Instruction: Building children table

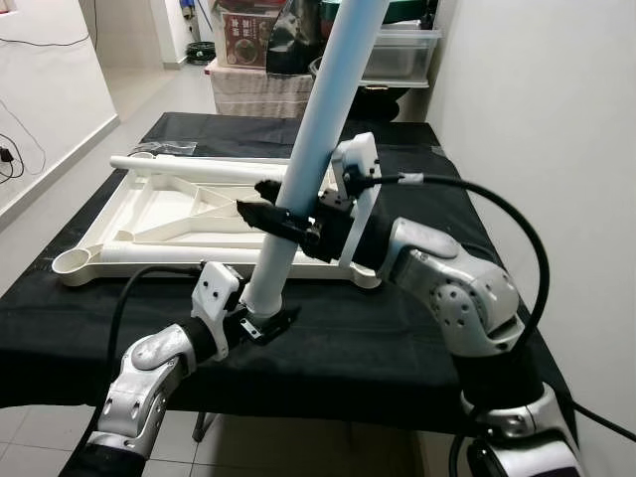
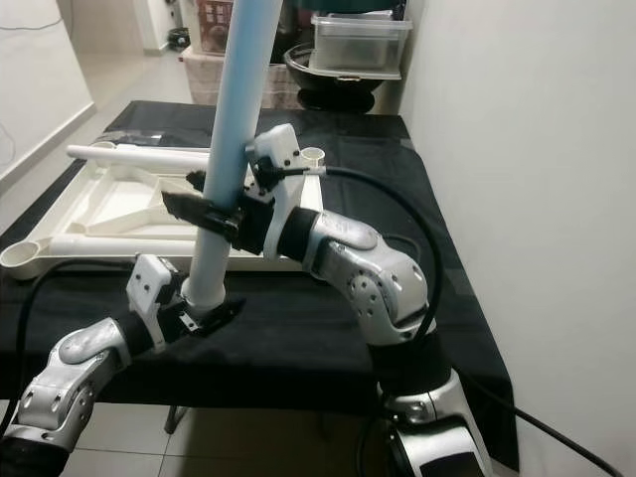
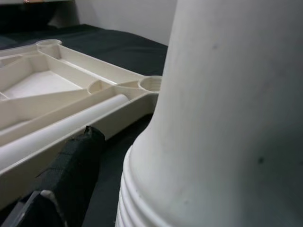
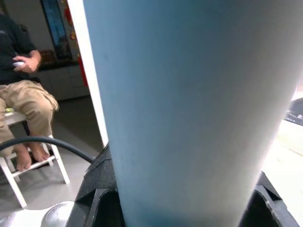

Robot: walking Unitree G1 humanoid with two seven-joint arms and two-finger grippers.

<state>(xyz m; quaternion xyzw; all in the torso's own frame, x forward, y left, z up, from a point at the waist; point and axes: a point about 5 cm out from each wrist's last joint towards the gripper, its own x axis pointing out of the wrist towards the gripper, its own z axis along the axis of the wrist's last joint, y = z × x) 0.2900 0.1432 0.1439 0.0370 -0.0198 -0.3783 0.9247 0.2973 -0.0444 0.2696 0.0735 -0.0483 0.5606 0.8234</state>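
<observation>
Between both claws, pale-blue table leg [image 1: 316, 149]

Counter [image 1: 397, 328] w/ black cloth cover, long side against the white wall on robot's right. On it: cream plastic tabletop [image 1: 149, 214] lying upside-down, ribs up, round leg sockets at corners. One white leg tube [image 1: 189, 167] rests across its far edge. Near half of cloth bare.

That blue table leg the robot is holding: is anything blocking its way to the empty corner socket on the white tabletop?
Nothing visible does. The blue table leg hangs just in front of the tabletop, and its near-left corner socket is open.
</observation>
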